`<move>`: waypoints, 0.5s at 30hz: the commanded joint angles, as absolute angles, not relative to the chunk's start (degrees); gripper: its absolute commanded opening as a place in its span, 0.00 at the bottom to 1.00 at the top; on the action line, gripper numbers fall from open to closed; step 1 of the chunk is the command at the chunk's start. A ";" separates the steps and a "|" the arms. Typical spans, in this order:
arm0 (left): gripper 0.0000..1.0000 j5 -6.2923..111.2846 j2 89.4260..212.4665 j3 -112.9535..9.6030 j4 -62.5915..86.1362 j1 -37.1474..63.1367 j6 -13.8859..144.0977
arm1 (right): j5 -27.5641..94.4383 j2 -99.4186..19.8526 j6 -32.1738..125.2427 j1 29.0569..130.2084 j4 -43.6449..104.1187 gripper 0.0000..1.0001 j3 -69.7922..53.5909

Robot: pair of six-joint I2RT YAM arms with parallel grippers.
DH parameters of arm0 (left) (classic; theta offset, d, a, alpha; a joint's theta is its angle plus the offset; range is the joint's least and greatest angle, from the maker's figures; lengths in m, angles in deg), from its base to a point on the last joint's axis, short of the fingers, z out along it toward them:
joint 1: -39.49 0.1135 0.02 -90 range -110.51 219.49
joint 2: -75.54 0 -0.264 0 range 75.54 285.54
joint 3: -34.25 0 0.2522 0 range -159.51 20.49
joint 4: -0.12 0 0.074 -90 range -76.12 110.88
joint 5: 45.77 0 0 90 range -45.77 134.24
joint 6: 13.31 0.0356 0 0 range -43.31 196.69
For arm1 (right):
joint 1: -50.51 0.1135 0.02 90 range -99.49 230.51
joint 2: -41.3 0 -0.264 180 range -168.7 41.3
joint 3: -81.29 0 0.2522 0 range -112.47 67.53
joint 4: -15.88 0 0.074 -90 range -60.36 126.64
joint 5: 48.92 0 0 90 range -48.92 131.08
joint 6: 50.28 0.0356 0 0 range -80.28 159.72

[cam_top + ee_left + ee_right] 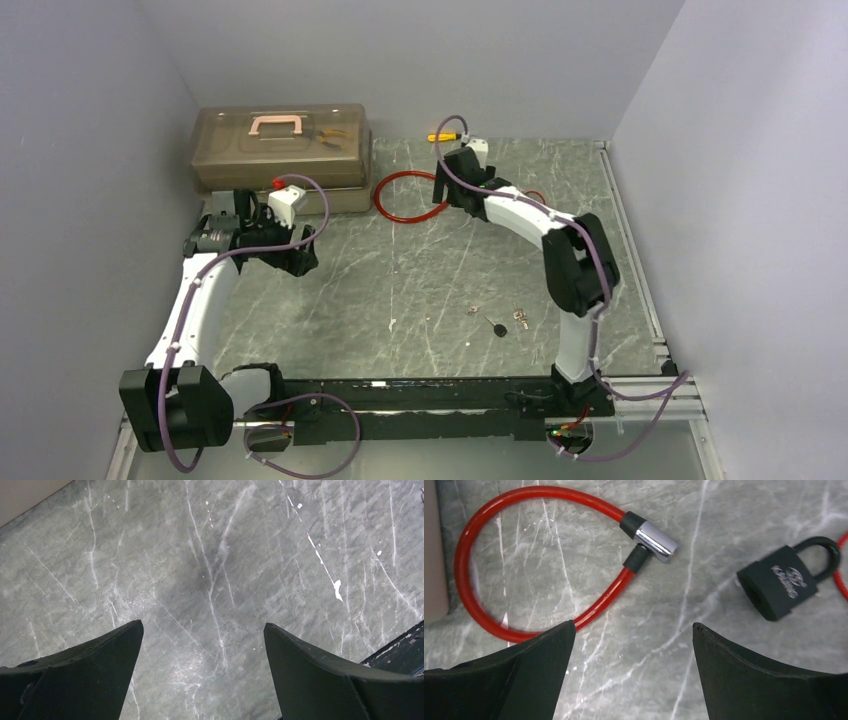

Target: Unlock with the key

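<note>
**Q:** What occupies the left side?

**A:** A translucent toolbox (283, 155) stands at the rear. In front of it the left gripper (202, 625) hangs over the bare marble table (210, 540), jaws spread wide and holding nothing.

**Q:** And from centre to right?

**A:** A red cable lock (654, 540) lies looped beside the toolbox. The right gripper (634, 626), jaws spread and empty, is over the gap between it and a black padlock (774, 587). The keys (497, 326) lie nearer the arm bases, well apart from both locks.
</note>
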State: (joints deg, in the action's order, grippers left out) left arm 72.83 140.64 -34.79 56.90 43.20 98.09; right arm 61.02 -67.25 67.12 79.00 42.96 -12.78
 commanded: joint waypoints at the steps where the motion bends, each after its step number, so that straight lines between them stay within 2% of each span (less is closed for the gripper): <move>1: 0.98 75.33 138.56 -37.40 59.18 43.10 100.51 | 61.76 -74.10 65.02 80.20 45.78 0.90 -20.95; 8: 0.98 75.90 138.38 -38.65 61.25 43.09 101.71 | 63.73 -84.98 63.76 82.47 49.07 0.88 -31.32; 15: 0.98 76.38 137.77 -38.37 61.03 43.10 101.58 | 64.40 -90.16 64.28 83.08 50.57 0.83 -35.87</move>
